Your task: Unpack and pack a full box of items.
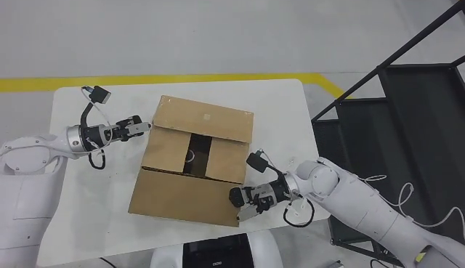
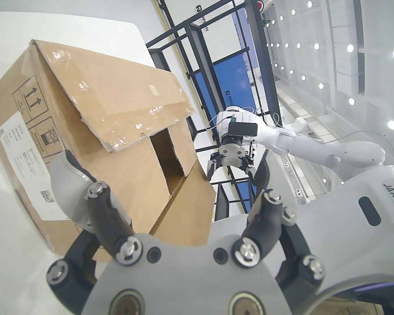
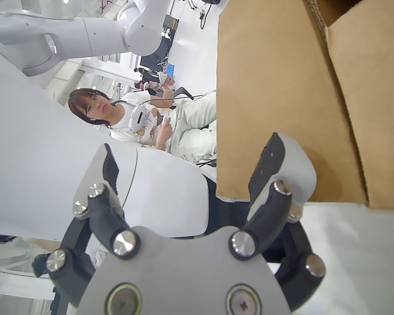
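Note:
A brown cardboard box [image 1: 207,119] stands in the middle of the white table [image 1: 87,195]. Its top flaps are partly folded in, and a narrow gap between them shows a dark item [image 1: 195,155] inside. My left gripper [image 1: 139,125] is open at the box's far left corner. In the left wrist view the box [image 2: 118,93] sits just ahead of the left gripper [image 2: 165,181], a flap edge between its spread fingers. My right gripper [image 1: 236,197] is open at the box's near right corner. There one fingertip [image 3: 275,162] lies against the outer flap [image 3: 282,67].
A black metal stair frame [image 1: 407,123] stands off the table's right side. A yellow line [image 1: 145,81] runs on the floor beyond the far edge. Bare table lies left of the box and along its far side.

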